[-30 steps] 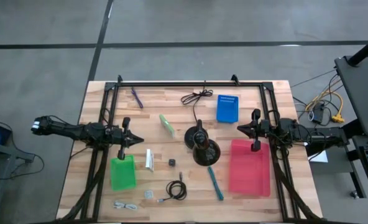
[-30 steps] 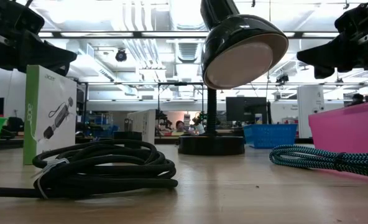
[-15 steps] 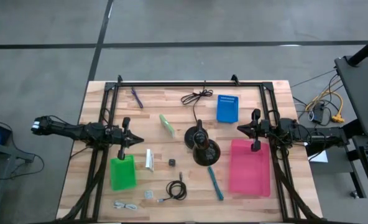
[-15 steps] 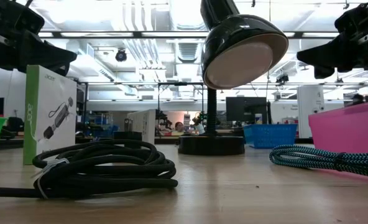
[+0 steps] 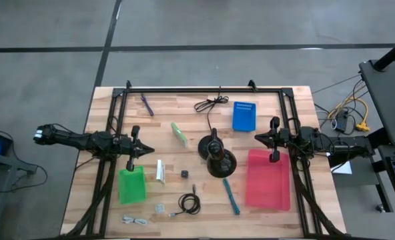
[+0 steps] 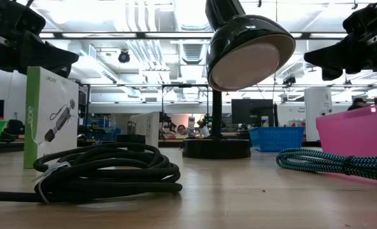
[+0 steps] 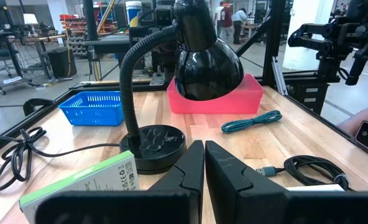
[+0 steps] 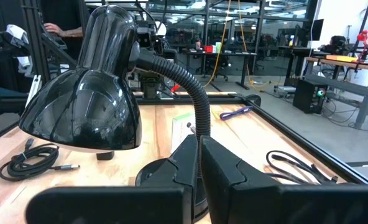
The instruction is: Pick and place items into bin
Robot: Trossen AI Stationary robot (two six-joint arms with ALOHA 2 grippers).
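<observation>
The one brand that reads clearly is "acer", printed in white running up the narrow green side of the green and white box (image 6: 50, 116) standing on the table in the low view. The white face of that box carries a drawing of a product, and a small "acer" near its top. In the left wrist view the same kind of green and white box (image 7: 84, 183) stands on its long edge, showing small round certification marks and fine print along its white face, too small to read. No other text, number or sign can be made out
</observation>
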